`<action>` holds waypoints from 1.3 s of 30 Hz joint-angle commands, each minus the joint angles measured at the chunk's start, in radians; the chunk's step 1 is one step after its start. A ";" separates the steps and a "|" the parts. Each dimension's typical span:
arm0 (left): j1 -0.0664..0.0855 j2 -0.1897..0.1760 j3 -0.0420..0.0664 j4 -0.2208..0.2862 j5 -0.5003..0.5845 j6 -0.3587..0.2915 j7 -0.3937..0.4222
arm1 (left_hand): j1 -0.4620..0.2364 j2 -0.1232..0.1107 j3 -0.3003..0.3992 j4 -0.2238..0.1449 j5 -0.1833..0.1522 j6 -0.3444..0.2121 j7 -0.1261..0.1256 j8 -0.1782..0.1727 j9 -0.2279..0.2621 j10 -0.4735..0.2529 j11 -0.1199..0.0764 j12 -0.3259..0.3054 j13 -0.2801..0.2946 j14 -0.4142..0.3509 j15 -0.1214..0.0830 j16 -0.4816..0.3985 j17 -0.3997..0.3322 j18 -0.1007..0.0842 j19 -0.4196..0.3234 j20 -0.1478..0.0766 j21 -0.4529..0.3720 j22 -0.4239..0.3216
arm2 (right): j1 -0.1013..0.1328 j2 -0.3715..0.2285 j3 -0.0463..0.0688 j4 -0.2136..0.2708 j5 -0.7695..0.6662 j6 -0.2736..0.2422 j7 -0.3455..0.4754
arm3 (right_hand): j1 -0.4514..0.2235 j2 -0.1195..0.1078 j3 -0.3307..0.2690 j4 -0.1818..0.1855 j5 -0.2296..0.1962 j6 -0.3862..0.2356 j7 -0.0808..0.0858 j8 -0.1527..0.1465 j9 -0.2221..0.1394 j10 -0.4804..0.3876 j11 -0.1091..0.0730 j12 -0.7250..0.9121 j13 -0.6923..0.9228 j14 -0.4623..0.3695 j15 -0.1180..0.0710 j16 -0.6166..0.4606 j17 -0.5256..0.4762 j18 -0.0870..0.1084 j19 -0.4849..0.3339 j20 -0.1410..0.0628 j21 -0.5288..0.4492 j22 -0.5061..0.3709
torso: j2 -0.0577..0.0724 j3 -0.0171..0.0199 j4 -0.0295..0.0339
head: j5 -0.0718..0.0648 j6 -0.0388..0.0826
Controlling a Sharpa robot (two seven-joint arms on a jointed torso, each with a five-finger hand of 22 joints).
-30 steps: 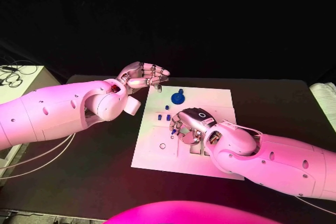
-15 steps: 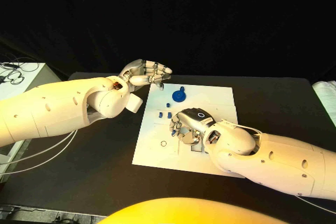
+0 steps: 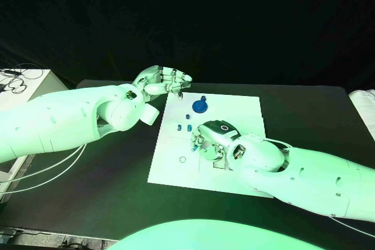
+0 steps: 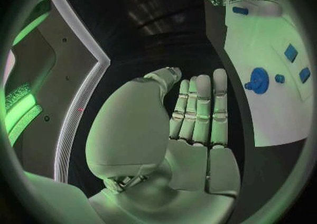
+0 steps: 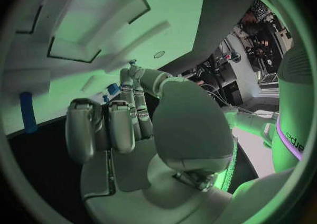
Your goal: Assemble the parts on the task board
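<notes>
Blue parts [image 3: 201,105] on the task board [image 3: 242,111]: small, stiff, light, likely slippery; pinch by the sides. Right robot hand [image 3: 212,140] pinches one there; left robot hand [image 3: 162,80] curled, empty, beside the board's far corner.

1. The right hand [image 3: 212,137] and its arm cover the task board's [image 3: 176,171] middle and right.
2. The left hand [image 3: 162,81] hangs beside its far-left corner.
3. The blue gear [image 3: 200,105] stands between them.
4. The near-left strip lies open.

It looks like a robotics lab: a black table [image 3: 94,185] under black drapes [image 3: 234,33], with cables [image 3: 15,79] on a side bench.
</notes>
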 commanded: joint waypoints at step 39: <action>0.001 -0.002 0.001 0.003 0.006 0.020 -0.004 | 0.012 0.006 -0.003 -0.007 0.004 -0.005 0.001 -0.002 -0.002 -0.009 0.000 -0.005 -0.002 -0.007 0.004 -0.008 -0.001 0.013 0.007 0.001 -0.007 -0.002 | -0.007 0.035 -0.009 -0.031 -0.031 0.040 0.007 | -0.070 -0.031 -0.030 -0.005 0.003 -0.059 0.032 -0.050 0.000 -0.073 0.021 -0.076 -0.025 0.044 0.027 -0.032 -0.021 0.020 0.034 0.016 -0.111 0.172 | 0.000 0.0005 -0.0010 | 0.001 -0.011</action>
